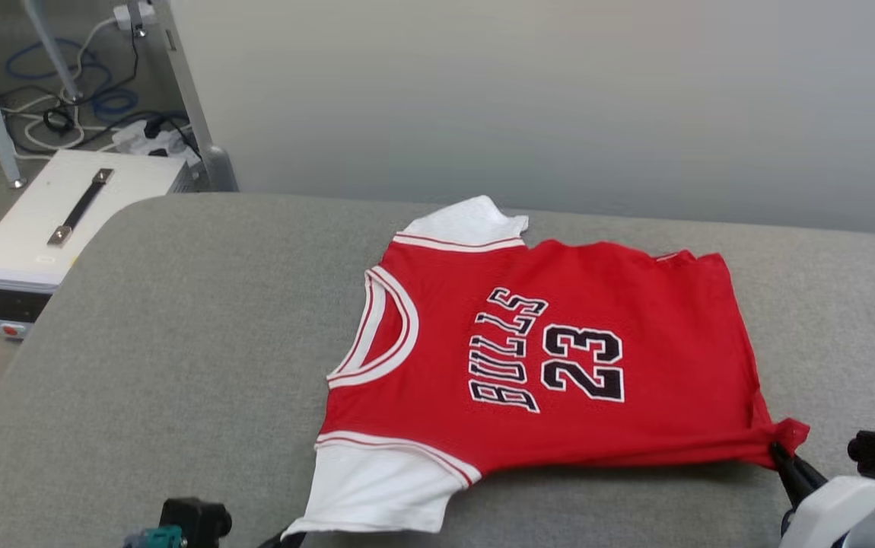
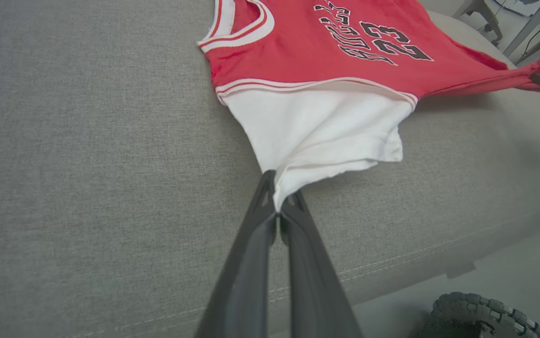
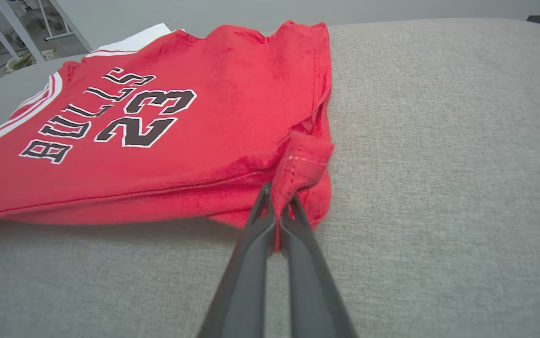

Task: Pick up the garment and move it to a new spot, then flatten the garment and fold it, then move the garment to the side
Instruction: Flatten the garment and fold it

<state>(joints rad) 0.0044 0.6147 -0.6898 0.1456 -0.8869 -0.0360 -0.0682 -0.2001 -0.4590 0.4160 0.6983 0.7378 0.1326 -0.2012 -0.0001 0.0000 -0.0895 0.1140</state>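
Red BULLS 23 jersey (image 1: 559, 358) is laid print-up on the grey cushion (image 1: 179, 342), long axis stretched along the cushion's near edge. Left gripper (image 2: 277, 209) is clamped on the white sleeve (image 2: 317, 126) corner; right gripper (image 3: 277, 211) is pinched closed on the red hem corner (image 3: 303, 159).
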